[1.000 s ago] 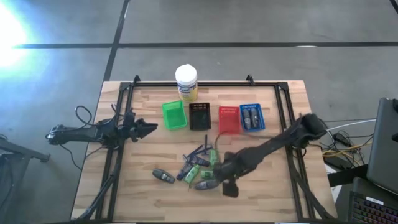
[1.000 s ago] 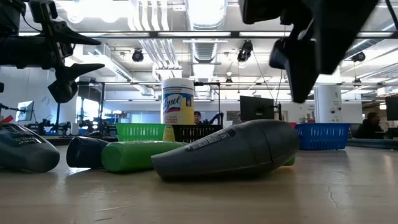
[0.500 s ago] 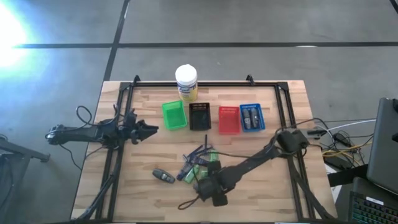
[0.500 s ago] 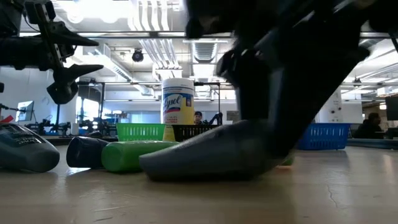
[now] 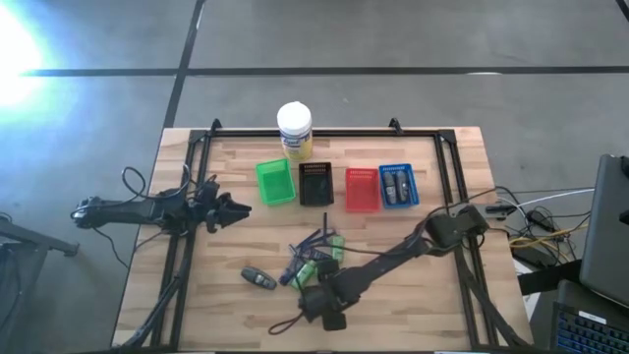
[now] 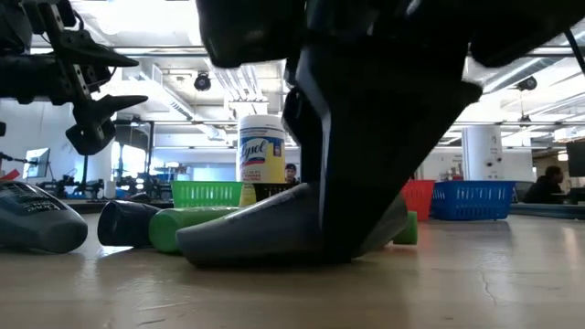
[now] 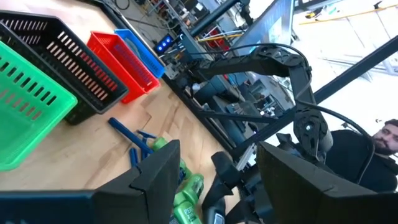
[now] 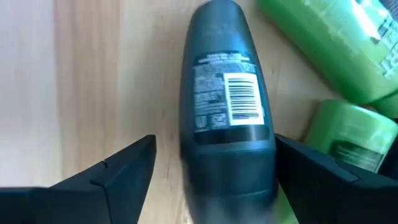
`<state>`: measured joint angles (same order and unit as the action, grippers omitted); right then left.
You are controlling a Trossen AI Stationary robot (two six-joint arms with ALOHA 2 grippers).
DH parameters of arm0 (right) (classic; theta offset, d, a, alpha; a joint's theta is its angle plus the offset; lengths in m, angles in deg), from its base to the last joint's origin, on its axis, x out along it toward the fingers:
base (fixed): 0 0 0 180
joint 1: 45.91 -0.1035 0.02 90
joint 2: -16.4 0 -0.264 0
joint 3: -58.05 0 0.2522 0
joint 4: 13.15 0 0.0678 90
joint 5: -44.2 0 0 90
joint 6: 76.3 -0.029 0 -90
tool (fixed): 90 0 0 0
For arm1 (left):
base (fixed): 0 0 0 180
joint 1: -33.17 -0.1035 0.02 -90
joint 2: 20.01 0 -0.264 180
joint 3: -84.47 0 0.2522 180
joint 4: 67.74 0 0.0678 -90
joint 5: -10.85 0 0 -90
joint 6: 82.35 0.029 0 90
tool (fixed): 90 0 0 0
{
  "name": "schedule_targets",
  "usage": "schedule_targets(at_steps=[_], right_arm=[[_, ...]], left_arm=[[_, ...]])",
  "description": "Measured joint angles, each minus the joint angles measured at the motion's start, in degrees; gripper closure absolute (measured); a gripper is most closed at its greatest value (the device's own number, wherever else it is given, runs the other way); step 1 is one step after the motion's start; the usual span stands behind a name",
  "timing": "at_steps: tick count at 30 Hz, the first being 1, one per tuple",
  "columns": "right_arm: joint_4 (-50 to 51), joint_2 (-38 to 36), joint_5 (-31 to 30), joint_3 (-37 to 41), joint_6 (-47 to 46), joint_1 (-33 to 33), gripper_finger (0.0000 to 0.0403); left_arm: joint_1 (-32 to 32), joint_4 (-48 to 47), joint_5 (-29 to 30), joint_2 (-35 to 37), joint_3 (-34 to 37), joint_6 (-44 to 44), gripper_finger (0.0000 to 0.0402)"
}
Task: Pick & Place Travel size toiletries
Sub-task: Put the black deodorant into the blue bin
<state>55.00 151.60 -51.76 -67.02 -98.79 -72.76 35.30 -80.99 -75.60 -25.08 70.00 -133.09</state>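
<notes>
A dark grey oval tube (image 8: 227,93) lies flat on the table between the open fingers of my right gripper (image 8: 214,149), which stands low over it near the table's near edge (image 5: 319,303). In the low view the gripper hides the middle of this tube (image 6: 247,233). Green packs (image 8: 329,37) and slim blue sticks (image 5: 313,241) lie just beyond it. Another grey tube (image 5: 259,278) lies to the left. My left gripper (image 5: 236,208) hangs open above the table's left part, touching nothing. My right gripper comes at the grey tube from above, pointing down, its fingers across the tube's wide end. One finger (image 8: 305,171) lies against the tube's side (image 8: 268,146); the other finger (image 8: 124,171) stands off with a gap. The tube rests flat on the table.
A green basket (image 5: 275,182), a black basket (image 5: 315,182), a red basket (image 5: 361,189) and a blue basket (image 5: 398,185) stand in a row at the far side, the blue one holding dark items. The yellow jar (image 5: 295,130) stands behind them. A black cable (image 5: 285,323) on my right gripper loops near the front edge.
My right gripper has moved toward the table's near-left and come down from well above the table until its open fingers straddle the grey tube. The tube has slid a little to the left along the table.
</notes>
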Motion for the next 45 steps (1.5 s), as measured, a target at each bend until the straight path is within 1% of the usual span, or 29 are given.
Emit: schedule_targets(at_steps=[2,4,6,9,13,16,19,21,22,25,27,29,32,35,39,42,45], right_arm=[[-0.44,0.68,0.48,0.0,-0.25,0.14,0.0098],[-0.57,0.91,0.94,0.0,-1.07,0.36,0.0114],[-0.19,0.95,1.44,-0.38,-2.91,0.58,0.0144],[2.43,1.06,1.42,-1.73,-5.16,0.69,0.02],[7.96,1.06,1.43,-3.71,-8.75,0.67,0.0203],[14.63,0.53,1.36,-6.39,-14.45,1.21,0.0203],[19.43,-2.78,-1.1,-7.31,-20.74,2.49,0.0203],[20.48,-6.05,-3.47,-6.75,-25.28,3.49,0.0203],[20.36,-8.04,-3.44,-5.95,-27.78,4.23,0.0203],[20.22,-13.17,-3.46,-1.74,-36.7,6.73,0.0203],[20.48,-16.8,-4.94,3.0,-43.27,8.87,0.0203],[20.68,-21.56,-5.59,9.02,-48.91,12.08,0.0203],[20.43,-29.63,-4.72,18.7,-56.55,17.57,0.0203],[19.74,-37.66,-6.36,27.24,-62.53,22.13,0.0203],[19.52,-46.57,-6.68,37.58,-65.74,28.64,0.0203],[17.62,-50.21,-6.41,44.29,-65.16,32.77,0.0203],[14.4,-52.34,-5.75,49.82,-63.03,36.1,0.0203]], left_arm=[[0.0,-0.04,0.01,-0.04,0.0,0.18,0.0184],[0.0,-0.04,0.02,-0.11,0.0,1.71,0.0184],[0.0,-0.07,0.02,-0.22,0.0,4.03,0.0184],[-0.01,-0.07,0.03,-0.55,0.02,5.27,0.0184],[-0.02,-0.07,0.31,-0.78,0.04,5.9,0.0184],[-0.02,-0.04,1.51,-0.78,0.07,8.75,0.0184],[-0.03,0.04,2.86,-0.81,0.08,12.47,0.0184],[-0.04,0.09,3.58,-0.82,0.07,13.3,0.0184],[-0.04,0.14,4.09,-0.81,0.07,13.54,0.0184],[-0.04,0.36,5.68,-0.91,0.07,14.75,0.0184],[-0.04,0.45,6.36,-1.02,0.07,15.34,0.0184],[-0.04,0.48,6.61,-1.09,0.07,15.82,0.0184],[-0.04,0.5,6.68,-1.11,0.07,16.3,0.0184],[-0.04,0.5,6.81,-1.11,0.07,16.3,0.0184],[-0.04,0.52,6.81,-1.11,0.07,16.3,0.0184],[-0.04,0.52,6.79,-1.11,0.07,16.3,0.0184],[-0.04,0.52,6.74,-1.11,0.07,16.3,0.0184]])
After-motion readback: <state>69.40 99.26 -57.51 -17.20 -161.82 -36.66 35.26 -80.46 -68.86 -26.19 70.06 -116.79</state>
